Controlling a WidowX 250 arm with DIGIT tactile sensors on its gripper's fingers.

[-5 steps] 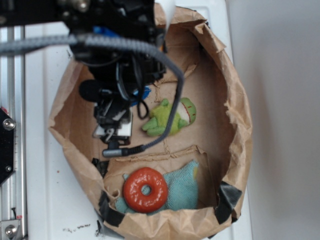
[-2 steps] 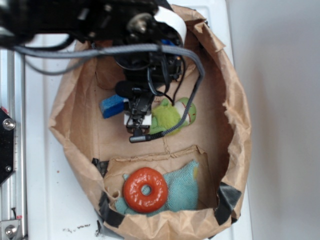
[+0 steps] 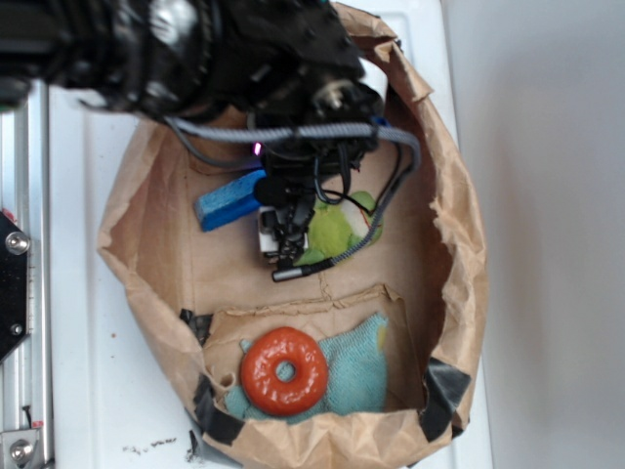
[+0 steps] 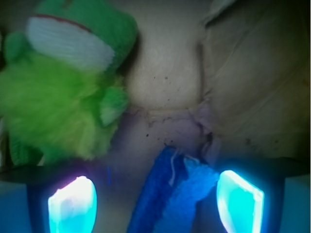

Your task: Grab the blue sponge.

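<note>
The blue sponge was a long, narrow bright-blue bar with a porous lighter top and darker side. It lay flat and aslant, just left of the green plush toy.

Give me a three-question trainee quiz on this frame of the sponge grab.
1. True or false: the hand is open, with the blue sponge between its fingers.
2. In the wrist view, what lies to the sponge's upper left?
A. green plush toy
B. a metal spoon
C. a glass jar
3. Fill in: the orange ring rests on the ____ knitted cloth.

Key: 1 true; 2 A; 3 teal.
</note>
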